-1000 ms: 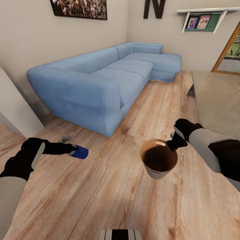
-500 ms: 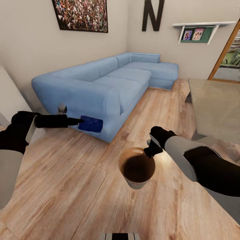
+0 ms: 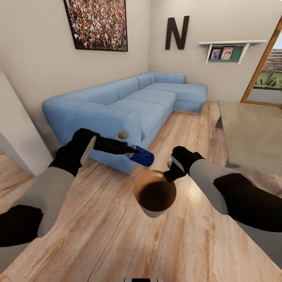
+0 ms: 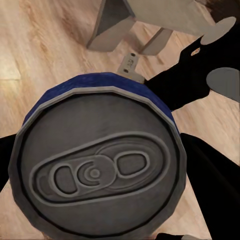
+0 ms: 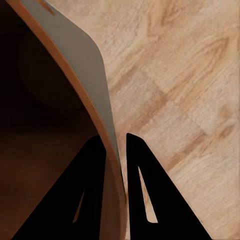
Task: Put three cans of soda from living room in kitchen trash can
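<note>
My left gripper (image 3: 135, 153) is shut on the dark blue soda can (image 3: 142, 156), held on its side in the air just above and left of the trash can's mouth. In the left wrist view the can's grey metal top (image 4: 97, 170) faces the camera. The trash can (image 3: 154, 193), pale outside and brown inside, hangs above the wood floor with my right gripper (image 3: 169, 177) shut on its rim. The right wrist view has both black fingers (image 5: 97, 180) pinching the bin's thin wall (image 5: 82, 65). Its inside looks dark; I cannot tell what lies in it.
A blue corner sofa (image 3: 125, 105) stands behind the arms along the left wall. A grey low table (image 3: 252, 131) is at the right, with a wood-framed glass door (image 3: 266, 66) beyond. A pale wall corner (image 3: 17, 137) juts in at the left. Open plank floor (image 3: 117, 239) lies in front.
My left arm has lifted the blue can from near the floor and carried it rightward to the bin's mouth. The right arm with the bin has shifted left. The head view has tilted upward.
</note>
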You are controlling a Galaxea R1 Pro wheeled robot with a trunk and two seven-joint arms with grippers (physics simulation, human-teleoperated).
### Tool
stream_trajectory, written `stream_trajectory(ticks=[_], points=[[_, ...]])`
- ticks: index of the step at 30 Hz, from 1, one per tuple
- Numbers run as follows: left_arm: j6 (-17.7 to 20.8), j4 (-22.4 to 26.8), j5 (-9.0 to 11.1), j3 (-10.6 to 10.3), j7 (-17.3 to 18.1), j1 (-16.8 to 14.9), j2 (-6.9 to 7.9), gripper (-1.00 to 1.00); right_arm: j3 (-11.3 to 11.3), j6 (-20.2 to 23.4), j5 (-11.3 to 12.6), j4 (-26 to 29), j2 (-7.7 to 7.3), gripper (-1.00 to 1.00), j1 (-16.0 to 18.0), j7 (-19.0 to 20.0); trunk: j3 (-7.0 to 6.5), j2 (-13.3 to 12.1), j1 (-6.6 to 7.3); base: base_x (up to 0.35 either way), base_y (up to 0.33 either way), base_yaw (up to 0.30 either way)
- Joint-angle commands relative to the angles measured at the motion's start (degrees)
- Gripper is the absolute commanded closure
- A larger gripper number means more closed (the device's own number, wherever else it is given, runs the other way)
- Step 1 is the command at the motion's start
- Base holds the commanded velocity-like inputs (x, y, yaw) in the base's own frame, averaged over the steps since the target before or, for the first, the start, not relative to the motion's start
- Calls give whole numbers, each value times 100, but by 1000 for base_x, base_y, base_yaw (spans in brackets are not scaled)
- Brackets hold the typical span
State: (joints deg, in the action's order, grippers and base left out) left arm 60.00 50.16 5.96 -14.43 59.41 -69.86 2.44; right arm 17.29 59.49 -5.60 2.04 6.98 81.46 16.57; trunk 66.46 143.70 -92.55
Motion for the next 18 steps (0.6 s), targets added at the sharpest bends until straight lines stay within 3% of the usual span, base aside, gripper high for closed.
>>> stream_trajectory(ticks=[1, 5, 11, 18], points=[[0, -49, -3, -106, -152, 3, -95, 100, -97, 15, 113, 19, -5, 100, -1, 34, -23, -2, 2, 0, 0, 0], [0, -134, 1, -365, -424, 13, -333, 100, -134, 30, 112, 53, -4, 100, -2, 31, -67, -5, 7, 0, 0, 0], [0, -151, 1, -433, -740, 35, -426, 100, -137, 35, 112, 63, -2, 100, -1, 30, -67, -5, 7, 0, 0, 0], [0, -207, 8, -541, -1288, 82, -682, 100, -130, 38, 111, 111, 24, 100, 1, 27, -67, -5, 7, 0, 0, 0]])
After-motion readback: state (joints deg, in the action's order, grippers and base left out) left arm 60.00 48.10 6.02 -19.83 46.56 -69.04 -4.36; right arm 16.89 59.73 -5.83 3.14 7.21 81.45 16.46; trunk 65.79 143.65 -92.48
